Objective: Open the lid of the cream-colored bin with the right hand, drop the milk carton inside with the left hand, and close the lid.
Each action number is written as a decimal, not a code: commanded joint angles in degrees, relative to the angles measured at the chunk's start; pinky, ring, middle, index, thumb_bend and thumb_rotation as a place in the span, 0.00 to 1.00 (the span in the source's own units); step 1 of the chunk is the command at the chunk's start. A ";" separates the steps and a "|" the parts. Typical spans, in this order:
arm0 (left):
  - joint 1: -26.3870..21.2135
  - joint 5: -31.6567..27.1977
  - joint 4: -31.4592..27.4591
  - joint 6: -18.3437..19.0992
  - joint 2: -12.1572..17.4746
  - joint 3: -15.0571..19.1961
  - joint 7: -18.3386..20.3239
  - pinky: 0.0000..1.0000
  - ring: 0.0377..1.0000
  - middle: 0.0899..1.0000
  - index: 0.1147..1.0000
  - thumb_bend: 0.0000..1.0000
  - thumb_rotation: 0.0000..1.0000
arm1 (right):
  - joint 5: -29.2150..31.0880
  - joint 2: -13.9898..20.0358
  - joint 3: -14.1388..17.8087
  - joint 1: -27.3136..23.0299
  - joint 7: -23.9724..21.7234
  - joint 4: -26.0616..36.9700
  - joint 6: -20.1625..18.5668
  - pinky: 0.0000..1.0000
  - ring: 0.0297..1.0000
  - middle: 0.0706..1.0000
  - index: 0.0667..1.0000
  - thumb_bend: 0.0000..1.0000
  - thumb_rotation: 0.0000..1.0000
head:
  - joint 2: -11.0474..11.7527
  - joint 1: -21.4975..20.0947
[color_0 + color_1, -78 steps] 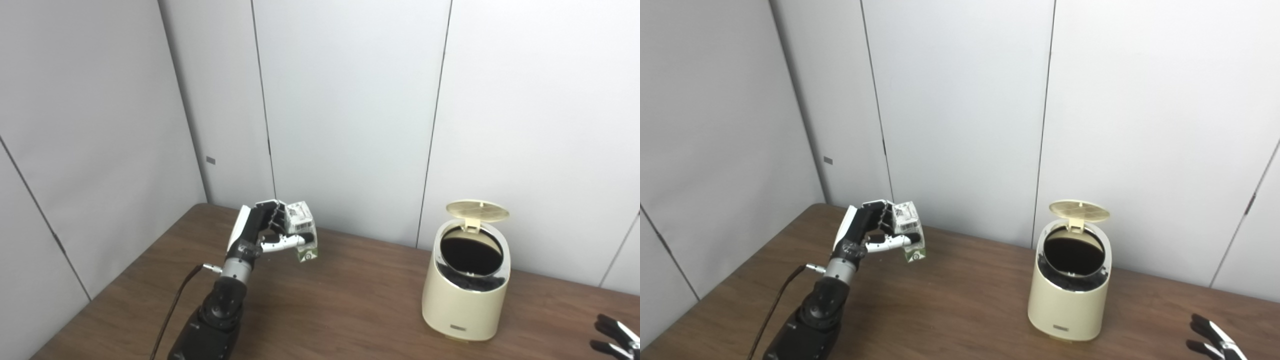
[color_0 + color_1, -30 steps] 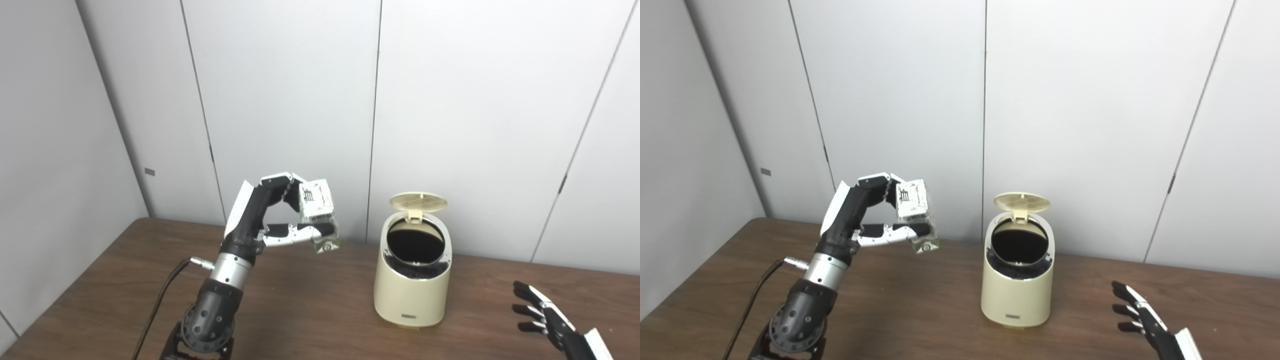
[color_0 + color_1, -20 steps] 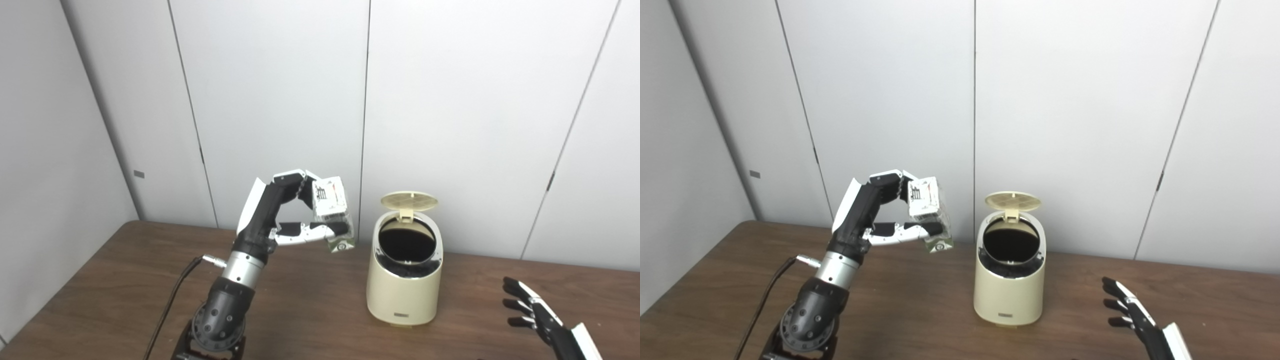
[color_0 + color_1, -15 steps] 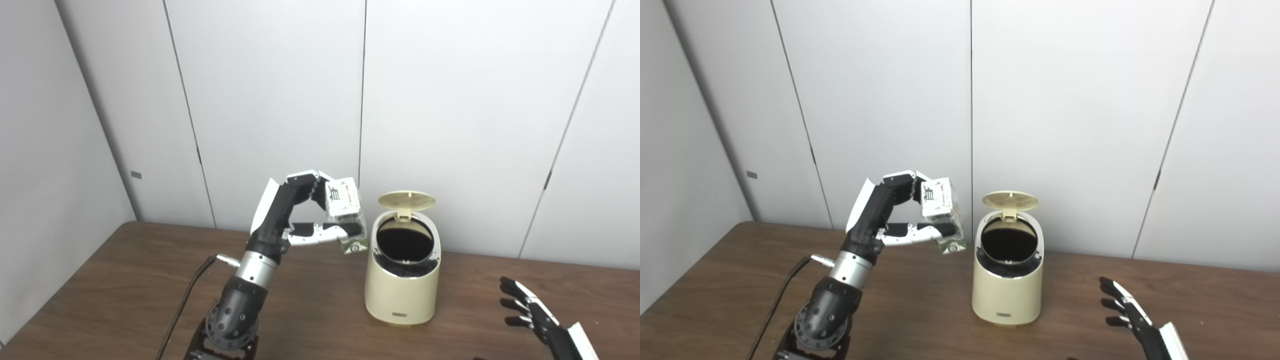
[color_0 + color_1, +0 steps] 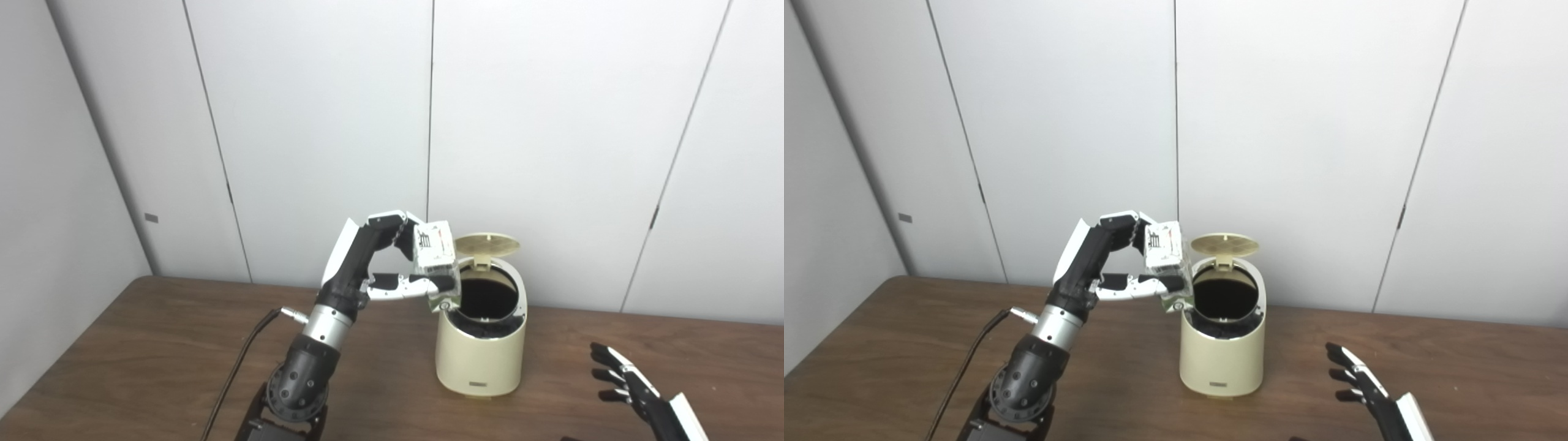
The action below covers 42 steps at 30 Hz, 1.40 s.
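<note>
- The table carries the cream-colored bin, which sits just past the fingertips of the left hand. The camera has swung across during the last few seconds, so the bin's drift toward picture centre is the view moving, not the bin.
- The left hand, by contrast, really has travelled: a couple of seconds ago it was well apart from the bin, and now it is raised right beside the rim on the bin's left.
- The lid stays hinged up behind the dark opening, as in all the earlier views, so I judge the opening step done.
- The right hand rests low on the far side of the bin from the carrying fingers, its fingers spread and holding nothing.
- The milk carton is clamped between the left fingers above and the thumb below, tilted, its lower corner at the near-left rim and not yet over the middle of the opening.
- My reading: the carry is almost finished. A little more reach past the rim is needed before letting go, or the carton could strike the rim and fall outside.
</note>
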<state>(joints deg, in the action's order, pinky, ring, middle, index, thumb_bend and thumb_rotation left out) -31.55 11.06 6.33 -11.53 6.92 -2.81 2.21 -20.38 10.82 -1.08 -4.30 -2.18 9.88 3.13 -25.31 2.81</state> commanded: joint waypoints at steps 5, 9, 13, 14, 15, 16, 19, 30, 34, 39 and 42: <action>-4.43 1.25 0.77 -4.18 -1.29 -0.24 -2.14 0.46 0.48 0.43 0.44 0.52 0.00 | -1.24 -0.12 0.04 -1.15 1.37 3.14 1.08 0.69 0.80 0.86 0.86 0.71 0.23 | -0.14 -0.97; -4.63 1.73 2.59 -5.90 -2.03 -0.66 -2.89 0.45 0.48 0.43 0.44 0.52 0.00 | -1.58 -0.19 0.08 -1.13 1.50 3.15 1.08 0.69 0.80 0.86 0.86 0.71 0.22 | -0.24 -1.39; -5.10 2.09 4.78 -7.69 -2.64 -0.90 -3.41 0.45 0.48 0.43 0.44 0.52 0.00 | -1.66 -0.47 0.04 -1.33 1.56 3.28 0.75 0.70 0.80 0.86 0.86 0.72 0.22 | -0.47 -1.76; -5.19 2.22 5.57 -8.47 -2.78 -0.96 -3.56 0.45 0.48 0.43 0.44 0.52 0.00 | -1.78 -0.53 -0.07 -1.35 1.50 3.45 0.54 0.69 0.80 0.86 0.86 0.72 0.22 | -0.50 -2.02; -5.29 2.45 6.37 -9.37 -2.92 -1.03 -3.83 0.45 0.48 0.43 0.44 0.52 0.00 | -1.93 -0.55 -0.17 -1.36 1.45 3.62 0.39 0.69 0.80 0.86 0.86 0.72 0.22 | -0.50 -2.02; -5.40 2.86 7.28 -10.61 -3.02 -1.08 -4.30 0.45 0.48 0.43 0.44 0.52 0.00 | -2.09 -0.61 -0.30 -1.33 1.27 3.94 -0.01 0.69 0.80 0.86 0.86 0.71 0.22 | -0.56 -2.29; -5.85 4.25 9.95 -14.12 -3.34 -1.28 -6.19 0.45 0.46 0.42 0.44 0.52 0.00 | -2.22 -0.78 -0.48 -1.27 0.99 4.60 -0.71 0.71 0.80 0.86 0.86 0.71 0.22 | -0.67 -2.68; -7.04 8.31 13.90 -15.39 -1.91 -6.20 -16.86 0.45 0.45 0.42 0.45 0.52 0.00 | -2.99 -1.47 -1.37 -0.92 1.30 5.71 -1.97 0.71 0.81 0.86 0.87 0.71 0.24 | -1.13 -3.37; -7.99 10.95 15.92 -15.39 -0.26 -10.14 -24.68 0.46 0.46 0.42 0.44 0.52 0.00 | -3.33 -1.78 -1.50 -0.68 1.82 5.46 -1.35 0.72 0.80 0.86 0.87 0.71 0.27 | -1.37 -3.96; -9.41 11.88 18.73 -15.39 1.16 -15.11 -34.17 0.46 0.47 0.43 0.44 0.52 0.00 | -3.79 -2.14 -1.49 -0.22 1.81 5.93 -1.83 0.72 0.81 0.87 0.87 0.72 0.29 | -1.57 -4.38; -10.29 10.74 20.51 -15.39 1.54 -17.62 -38.17 0.47 0.47 0.43 0.43 0.52 0.00 | -4.02 -2.37 -1.53 -0.01 1.84 6.23 -2.08 0.72 0.81 0.87 0.87 0.72 0.31 | -1.65 -4.64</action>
<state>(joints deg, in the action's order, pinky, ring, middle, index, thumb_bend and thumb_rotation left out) -37.71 22.28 27.70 -24.76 8.31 -20.22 -33.10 -24.19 8.76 -2.71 -3.51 -1.45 13.79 0.41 -26.89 -1.67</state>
